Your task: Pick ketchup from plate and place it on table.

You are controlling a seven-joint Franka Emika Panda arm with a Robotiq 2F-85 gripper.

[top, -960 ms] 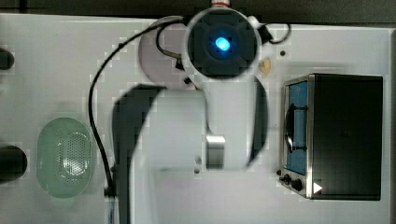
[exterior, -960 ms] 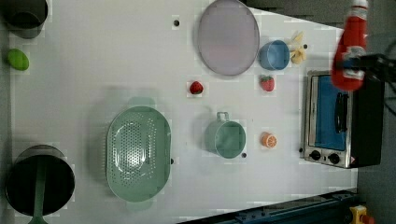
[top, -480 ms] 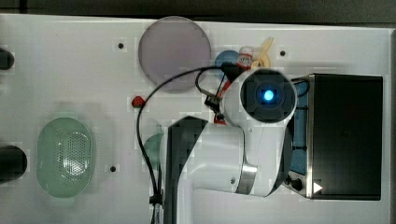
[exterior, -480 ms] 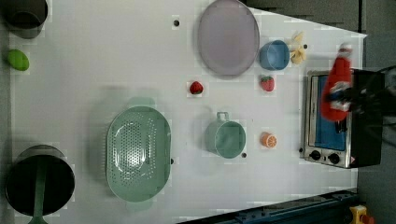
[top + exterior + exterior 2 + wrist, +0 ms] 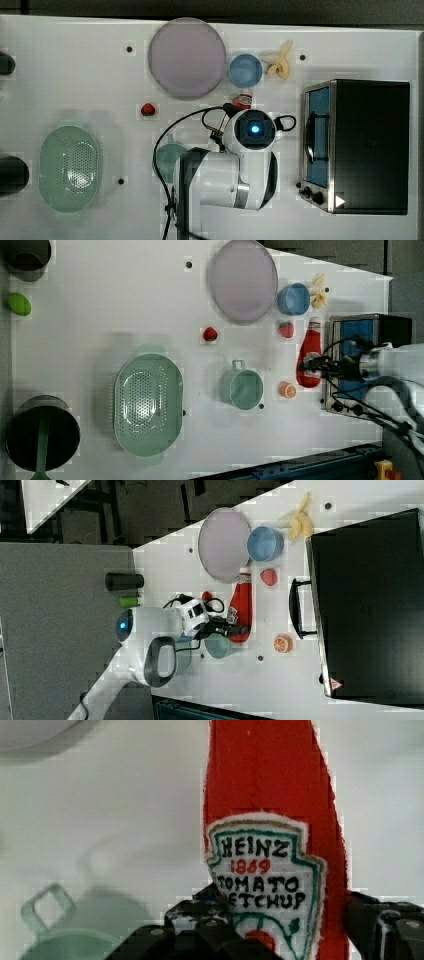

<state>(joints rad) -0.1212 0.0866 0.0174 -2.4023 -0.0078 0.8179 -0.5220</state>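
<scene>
From the top view, the arm's round wrist sits over the white table (image 5: 75,65), between a green cup (image 5: 167,156) and a black toaster oven (image 5: 367,145). A bit of the ketchup (image 5: 243,99) peeks out just above the wrist, below the blue bowl (image 5: 245,70) and off the plate (image 5: 187,57), which is bare.

In the left view, the ketchup (image 5: 310,357) hangs cap toward the bowl, just beside the oven's front, with the gripper (image 5: 315,368) clamped around its lower body. An orange slice (image 5: 287,389) lies near its base and a strawberry (image 5: 286,329) near its cap.

In the right view, the bottle (image 5: 241,607) stretches from the gripper (image 5: 235,629) toward the plate's (image 5: 222,542) edge, between the cup and the oven handle.

The wrist view has the label (image 5: 265,880) up close, with the dark fingers (image 5: 385,920) pinching the bottle (image 5: 270,770) from both sides.
</scene>
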